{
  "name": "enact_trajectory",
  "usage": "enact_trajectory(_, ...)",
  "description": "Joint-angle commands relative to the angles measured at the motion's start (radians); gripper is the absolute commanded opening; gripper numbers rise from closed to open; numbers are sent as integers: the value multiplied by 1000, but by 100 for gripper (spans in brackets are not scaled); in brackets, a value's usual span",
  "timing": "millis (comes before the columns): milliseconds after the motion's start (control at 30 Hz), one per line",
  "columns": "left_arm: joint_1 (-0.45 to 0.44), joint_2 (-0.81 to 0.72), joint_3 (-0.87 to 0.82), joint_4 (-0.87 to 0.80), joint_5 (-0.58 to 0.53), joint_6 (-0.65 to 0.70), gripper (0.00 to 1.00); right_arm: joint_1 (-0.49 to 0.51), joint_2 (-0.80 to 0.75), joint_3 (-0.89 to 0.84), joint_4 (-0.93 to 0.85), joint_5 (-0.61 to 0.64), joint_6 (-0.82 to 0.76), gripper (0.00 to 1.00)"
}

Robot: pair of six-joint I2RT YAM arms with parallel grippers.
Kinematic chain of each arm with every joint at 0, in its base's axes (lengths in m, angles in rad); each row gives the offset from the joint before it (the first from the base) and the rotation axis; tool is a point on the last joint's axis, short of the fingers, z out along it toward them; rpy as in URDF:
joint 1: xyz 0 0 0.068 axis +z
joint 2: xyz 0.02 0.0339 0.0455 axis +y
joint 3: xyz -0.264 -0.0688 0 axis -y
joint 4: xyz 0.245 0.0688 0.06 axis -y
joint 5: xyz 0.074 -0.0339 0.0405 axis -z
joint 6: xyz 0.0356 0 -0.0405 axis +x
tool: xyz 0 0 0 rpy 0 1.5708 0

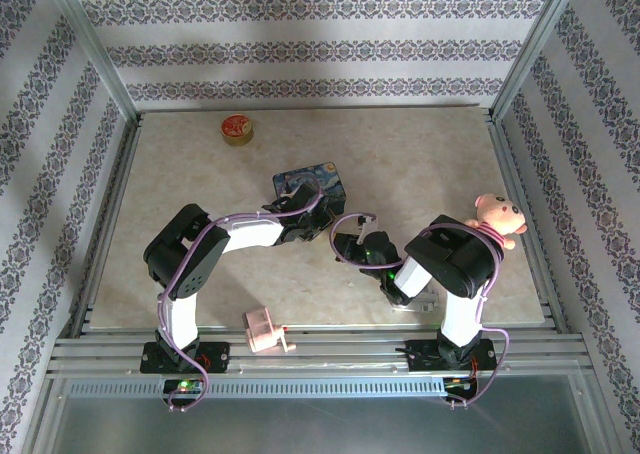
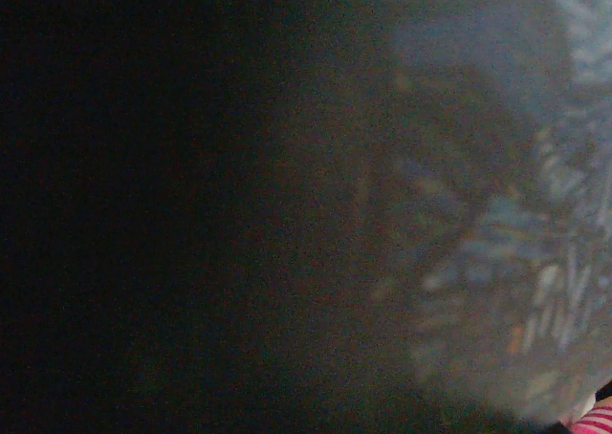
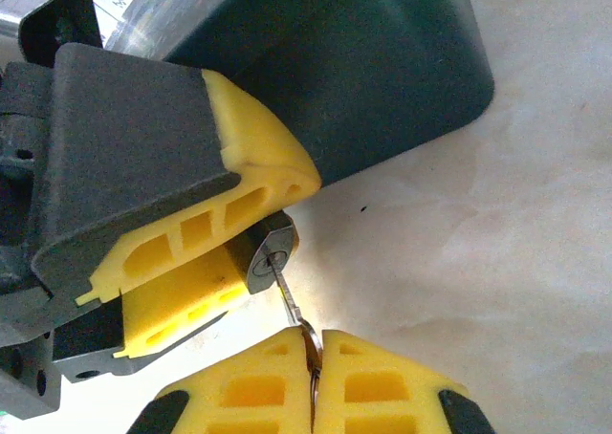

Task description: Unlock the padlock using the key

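Observation:
In the right wrist view the padlock [image 3: 269, 258], small and silvery-grey, is clamped between the yellow fingers [image 3: 244, 157] of my left gripper [image 3: 268, 226], keyhole end facing out. The thin key [image 3: 290, 297] has its blade tip in the keyhole. Its round bow is pinched between the yellow fingertips of my right gripper [image 3: 316, 346], which is shut on it. From above, the left gripper [image 1: 318, 229] and right gripper [image 1: 350, 246] meet at mid-table, and the padlock and key are too small to make out there. The left wrist view is dark and blurred.
The blue painted tin [image 1: 312, 182] lies just behind the left gripper, and its pattern blurs past the left wrist camera [image 2: 516, 262]. A round red-gold tin [image 1: 237, 130] sits at the back left. A pink teddy [image 1: 497, 219] is on the right, a pink toy [image 1: 266, 332] at the front edge.

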Motion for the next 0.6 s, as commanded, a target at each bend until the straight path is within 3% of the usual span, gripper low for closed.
enact_trajectory(0, -22, 22, 19, 37, 100, -48, 0, 18, -1, 46, 42, -13, -26, 0)
enact_trajectory(200, -25, 4, 8, 35, 110, -44, 0, -8, -12, 46, 59, -28, -44, 0)
enact_trajectory(567, -27, -26, -14, 17, 142, -51, 0, -103, 4, 86, 69, -280, -100, 0)
